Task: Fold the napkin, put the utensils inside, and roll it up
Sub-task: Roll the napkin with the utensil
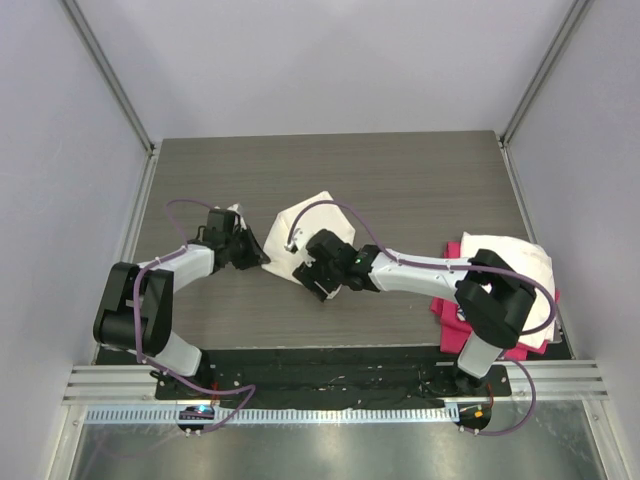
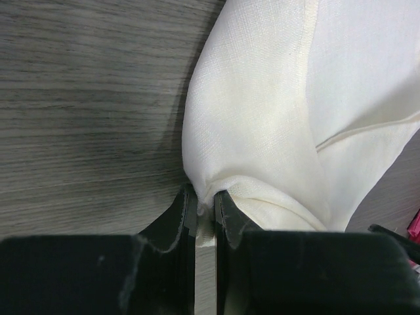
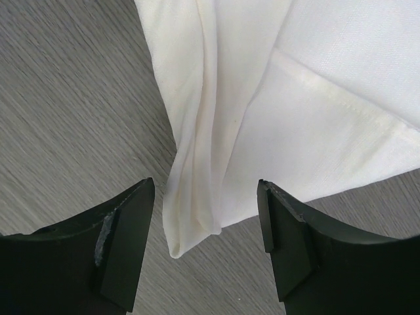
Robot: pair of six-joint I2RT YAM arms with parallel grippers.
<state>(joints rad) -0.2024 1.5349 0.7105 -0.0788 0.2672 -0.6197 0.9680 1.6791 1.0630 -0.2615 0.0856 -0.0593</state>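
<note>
The cream-white napkin [image 1: 303, 228] lies creased on the wood table, in the middle. My left gripper [image 1: 259, 259] is at its left corner, shut on a pinched fold of the napkin [image 2: 262, 111]; the cloth sits between the jaws of this gripper [image 2: 205, 201]. My right gripper [image 1: 318, 279] is at the napkin's near corner, open. In the right wrist view a bunched corner of the napkin [image 3: 197, 170] hangs between the spread jaws of this gripper [image 3: 207, 220] without touching them. The teal-handled spoon is out of view.
A folded white cloth [image 1: 510, 262] lies on a pink cloth [image 1: 480, 322] at the table's right edge, beside the right arm's base. White walls enclose the table [image 1: 400, 170] on three sides.
</note>
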